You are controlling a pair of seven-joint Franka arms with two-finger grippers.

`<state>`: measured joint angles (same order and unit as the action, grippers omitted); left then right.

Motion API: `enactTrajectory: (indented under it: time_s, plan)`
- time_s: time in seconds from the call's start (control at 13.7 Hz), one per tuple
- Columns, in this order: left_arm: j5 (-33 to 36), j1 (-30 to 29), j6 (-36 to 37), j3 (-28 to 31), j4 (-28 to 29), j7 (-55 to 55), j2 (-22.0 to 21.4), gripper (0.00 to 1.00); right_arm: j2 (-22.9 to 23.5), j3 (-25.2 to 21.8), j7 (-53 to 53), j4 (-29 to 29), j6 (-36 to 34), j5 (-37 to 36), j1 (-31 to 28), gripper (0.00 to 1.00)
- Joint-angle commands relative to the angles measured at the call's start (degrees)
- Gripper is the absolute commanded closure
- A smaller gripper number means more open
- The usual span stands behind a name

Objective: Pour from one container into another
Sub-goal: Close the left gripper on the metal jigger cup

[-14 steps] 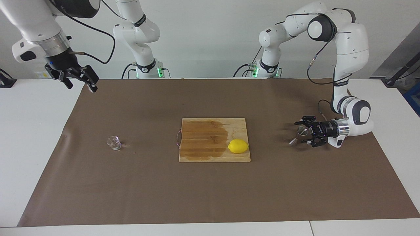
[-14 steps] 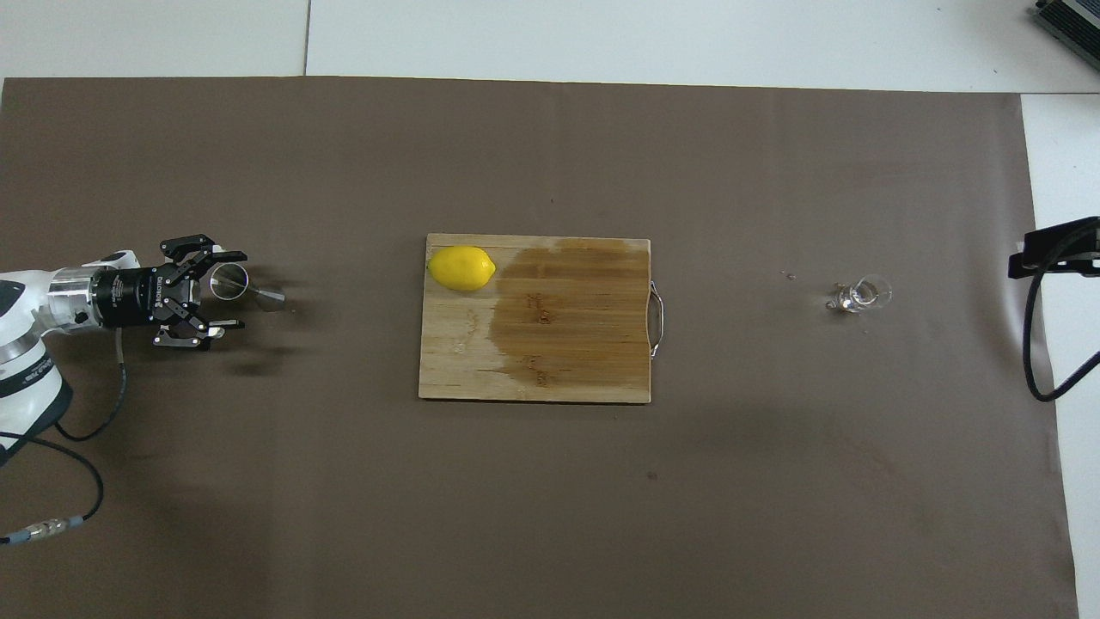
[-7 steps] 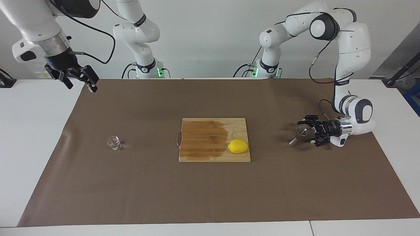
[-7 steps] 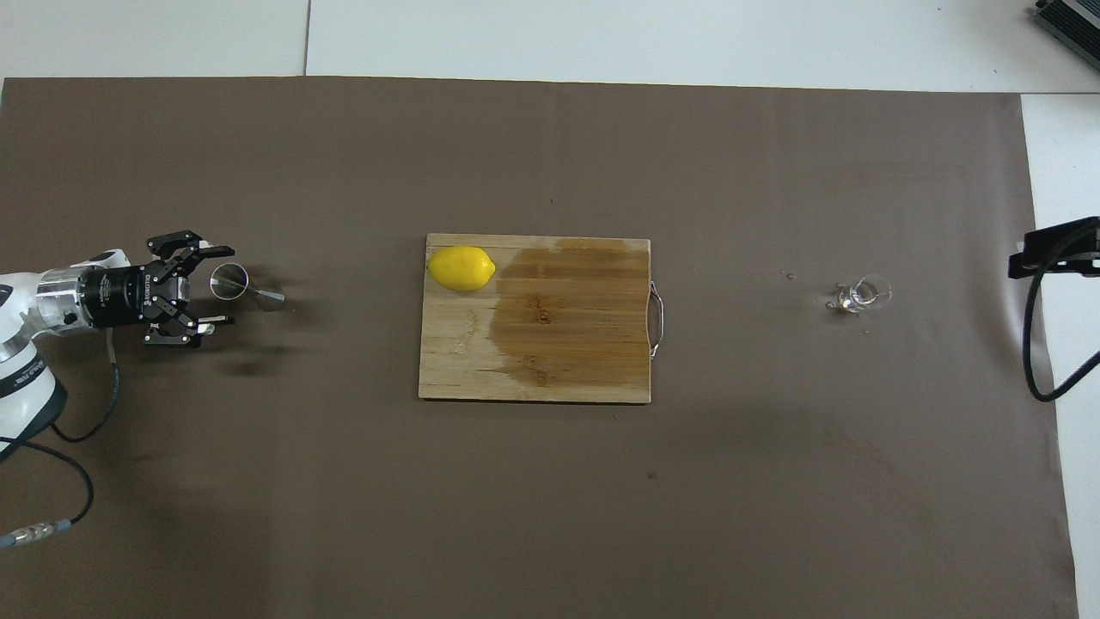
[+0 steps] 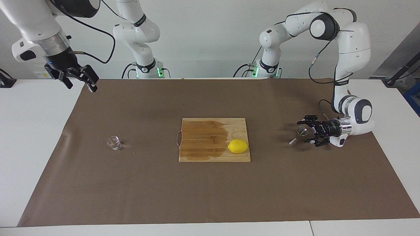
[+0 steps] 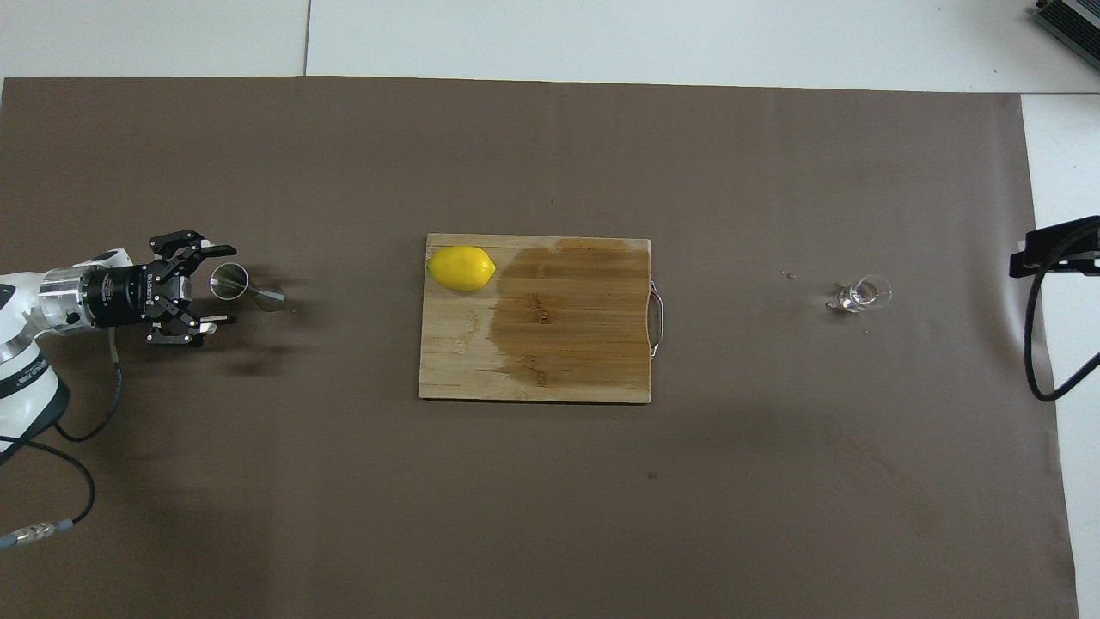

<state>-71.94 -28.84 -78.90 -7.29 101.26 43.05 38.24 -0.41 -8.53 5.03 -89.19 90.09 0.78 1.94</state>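
Now the left gripper point(image 5: 307, 132), held low and level toward the left arm's end of the table, is at rest by the steel jigger point(image 5: 298, 134), which stands at its fingertips on the brown mat point(image 5: 210, 196). The jaws are spread wide and grip nothing. Nothing on the mat has shifted: the glass cup point(image 5: 114, 143) stands well apart toward the right arm's end, the lemon point(image 5: 238, 146) lies on the cutting board point(image 5: 203, 154) between them, and the right gripper point(image 5: 78, 78) hangs high with its jaws spread over the mat's edge, waiting. Seemingly the jigger has yet to be gripped, so the pouring looks not yet begun.
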Motion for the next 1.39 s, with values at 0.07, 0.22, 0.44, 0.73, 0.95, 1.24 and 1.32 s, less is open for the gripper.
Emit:
enactTrajectory:
  time_s: [0.07,0.22,0.44,0.73,0.95,1.24,1.32]
  plan:
    - [-1.0,-0.3,-0.6,-0.6,1.3,-3.0,-0.1,0.0,-1.2,0.4,-0.2,-0.5,-0.4,0.4,-0.3,0.0]
    - [-1.0,-0.1,-0.9,-0.6,1.6,-3.3,-0.2,0.0,-1.5,0.3,-0.4,-1.2,-0.4,0.5,-0.3,0.0]
    - [-1.0,-0.1,-1.3,-0.6,1.6,-3.1,-0.2,0.08,-1.5,0.3,-0.3,-1.2,-0.4,0.6,-0.3,0.0]
    - [-1.1,-0.2,-1.8,-0.7,1.6,-3.1,-0.2,0.17,-1.5,0.3,-0.3,-1.3,-0.5,1.0,-0.3,0.0]
    - [-1.1,0.0,-2.1,-0.6,1.7,-3.1,-0.2,0.25,-1.5,0.3,-0.3,-1.2,-0.5,1.0,-0.3,0.0]
    - [-1.6,-0.2,-2.5,-0.7,1.7,-2.3,-0.2,0.32,-1.5,0.3,-0.3,-1.3,-0.5,1.0,-0.3,0.0]
    - [-1.6,-0.2,-2.5,-0.6,1.7,-2.3,-0.2,0.32,-1.5,0.3,-0.3,-1.3,-0.5,1.0,-0.3,0.0]
